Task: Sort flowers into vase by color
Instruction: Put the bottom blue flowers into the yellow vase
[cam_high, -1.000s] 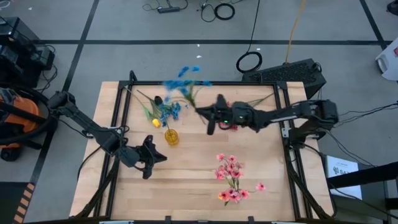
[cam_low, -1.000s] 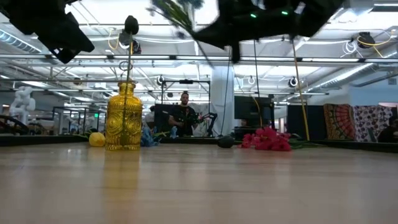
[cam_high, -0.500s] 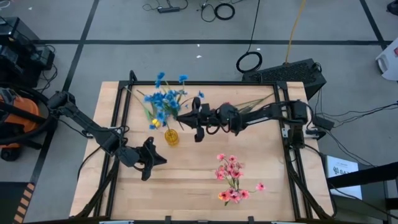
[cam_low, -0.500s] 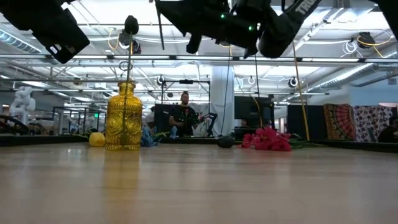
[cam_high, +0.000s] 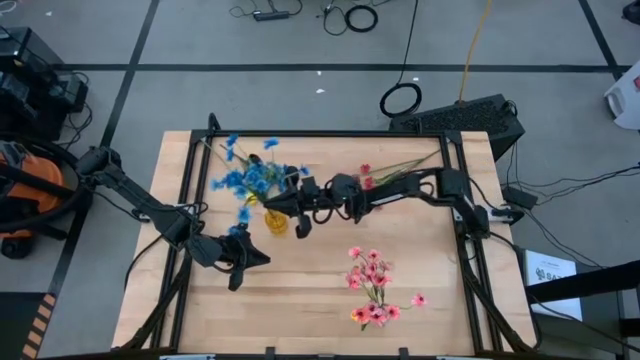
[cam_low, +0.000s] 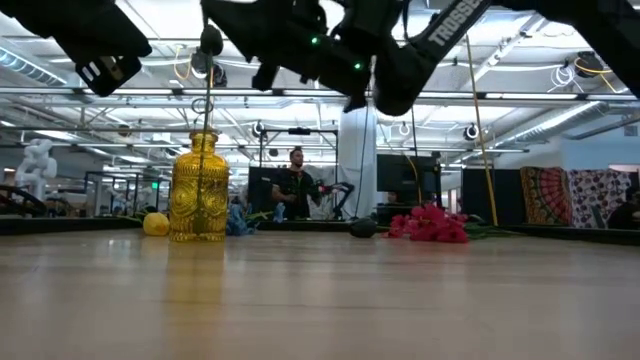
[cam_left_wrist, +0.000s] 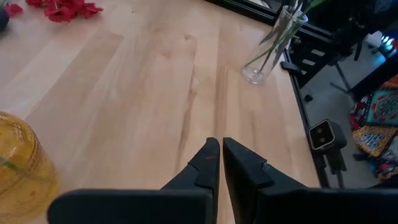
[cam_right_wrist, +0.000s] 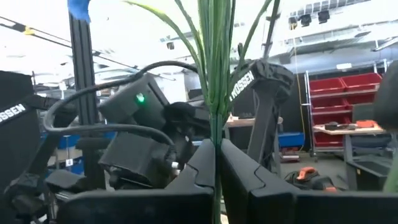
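My right gripper (cam_high: 278, 205) hangs over the yellow glass vase (cam_high: 275, 222), shut on a blue-blossomed spray (cam_high: 247, 178) whose blossoms spread above the table's far-left part. In the low view the yellow vase (cam_low: 200, 190) stands upright with a dark bud on a thin stem (cam_low: 210, 42) sticking out of it. Red flowers (cam_low: 430, 222) and a yellow bud (cam_low: 155, 223) lie on the table behind it. Pink flowers (cam_high: 375, 290) stand in a clear glass vase toward the near right. My left gripper (cam_high: 248, 256) is shut and idle, near-left of the vase. My right gripper pinches the spray's bundled green stems (cam_right_wrist: 215, 134) between its two fingers, which lie across the stems. The fingers reach about level from the table's right side. The spray is lifted clear of the table, and its blue blossoms (cam_high: 245, 180) stand beyond the fingertips toward the far left.
A clear glass vase (cam_left_wrist: 268, 46) with green stems stands near the table's right edge. A black frame rail (cam_high: 330, 133) borders the table. Bare wood (cam_high: 300, 300) lies along the near side between my left gripper and the pink flowers. A person (cam_low: 296, 190) sits in the room beyond.
My right gripper has carried the blue spray from the far middle of the table toward the left, ending over the yellow vase. The blossoms have swung left with it. The gripper has stayed shut on the stems. My left arm has kept still.
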